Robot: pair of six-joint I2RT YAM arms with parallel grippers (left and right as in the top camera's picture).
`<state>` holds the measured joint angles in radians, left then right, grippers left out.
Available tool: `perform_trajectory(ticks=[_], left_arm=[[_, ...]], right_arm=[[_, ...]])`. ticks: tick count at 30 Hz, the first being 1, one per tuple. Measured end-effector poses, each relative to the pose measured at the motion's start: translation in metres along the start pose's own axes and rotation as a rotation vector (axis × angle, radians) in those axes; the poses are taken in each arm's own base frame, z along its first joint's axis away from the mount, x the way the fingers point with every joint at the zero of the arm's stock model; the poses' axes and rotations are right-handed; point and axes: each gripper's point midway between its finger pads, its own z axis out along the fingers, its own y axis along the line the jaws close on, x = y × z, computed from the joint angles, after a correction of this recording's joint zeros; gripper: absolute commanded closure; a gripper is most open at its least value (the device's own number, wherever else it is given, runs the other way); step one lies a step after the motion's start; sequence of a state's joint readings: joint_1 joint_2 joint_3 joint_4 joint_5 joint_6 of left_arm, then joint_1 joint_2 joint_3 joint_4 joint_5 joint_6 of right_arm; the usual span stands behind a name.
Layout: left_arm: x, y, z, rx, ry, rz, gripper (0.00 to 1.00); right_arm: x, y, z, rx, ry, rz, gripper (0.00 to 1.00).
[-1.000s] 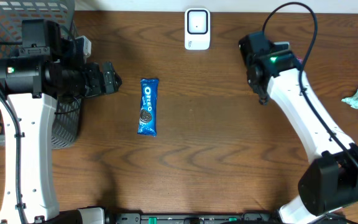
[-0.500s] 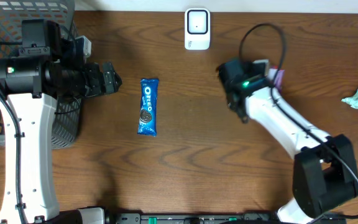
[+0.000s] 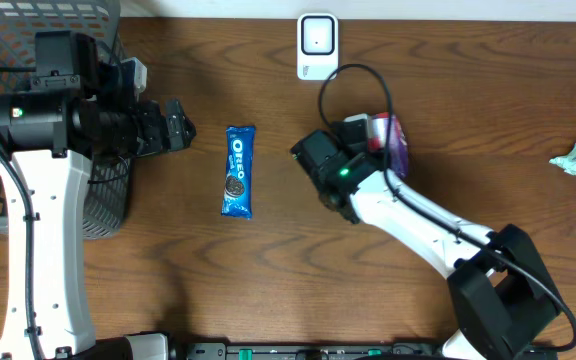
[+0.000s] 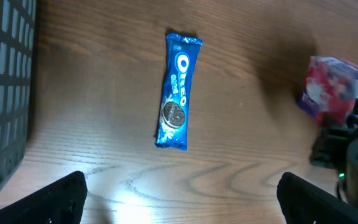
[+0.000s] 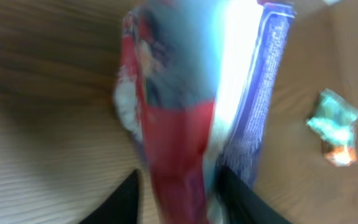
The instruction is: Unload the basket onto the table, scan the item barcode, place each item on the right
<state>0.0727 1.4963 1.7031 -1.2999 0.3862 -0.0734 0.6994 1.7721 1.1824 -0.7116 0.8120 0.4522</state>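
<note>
The red-and-purple snack packet (image 3: pixel 393 145) is found at the right claw (image 5: pixel 179 205), near the middle of the counter (image 3: pixel 268 290) and just below the white scanner (image 3: pixel 317 45). It is seen between two partly spread fingers (image 5: pixel 127 198), though through the blur it cannot be told whether it is pinched or loose. The left claw (image 4: pixel 179 193) is held wide open and empty above the Oreo bar (image 3: pixel 238 170), which lies flat on the wood. For a clean read, the packet is best gripped by one edge so that the code is left uncovered. The film should be kept taut and tilted slightly – glare is already thrown off it – and the printed face presented squarely and steadily to the scanner window.
</note>
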Motion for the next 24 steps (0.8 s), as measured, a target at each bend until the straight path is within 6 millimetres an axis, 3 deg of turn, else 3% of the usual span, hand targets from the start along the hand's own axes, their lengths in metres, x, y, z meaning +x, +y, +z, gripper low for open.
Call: perform_trajectory(ticks=[3, 6, 10, 15, 16, 20, 22, 24], left_arm=[[0.0, 0.0, 0.0, 0.0, 0.0, 0.0, 0.02], [0.0, 0.0, 0.0, 0.0, 0.0, 0.0, 0.02], [0.0, 0.0, 0.0, 0.0, 0.0, 0.0, 0.02], [0.0, 0.0, 0.0, 0.0, 0.0, 0.0, 0.02], [0.0, 0.0, 0.0, 0.0, 0.0, 0.0, 0.02], [0.0, 0.0, 0.0, 0.0, 0.0, 0.0, 0.02], [0.0, 0.0, 0.0, 0.0, 0.0, 0.0, 0.02], [0.0, 0.0, 0.0, 0.0, 0.0, 0.0, 0.02]], right_arm=[[-0.002, 0.018, -0.007, -0.063, -0.018, 0.007, 0.42], [-0.002, 0.03, -0.013, -0.119, -0.009, 0.011, 0.22], [-0.024, 0.037, -0.023, -0.194, -0.021, 0.06, 0.09], [-0.061, 0.024, -0.035, -0.265, -0.058, 0.168, 0.07], [-0.068, 0.018, -0.037, -0.279, -0.067, 0.2, 0.14], [-0.087, -0.009, -0.034, -0.322, -0.078, 0.306, 0.68], [-0.09, -0.015, -0.028, -0.343, -0.063, 0.334, 0.89], [-0.087, -0.016, -0.02, -0.37, -0.032, 0.346, 0.99]])
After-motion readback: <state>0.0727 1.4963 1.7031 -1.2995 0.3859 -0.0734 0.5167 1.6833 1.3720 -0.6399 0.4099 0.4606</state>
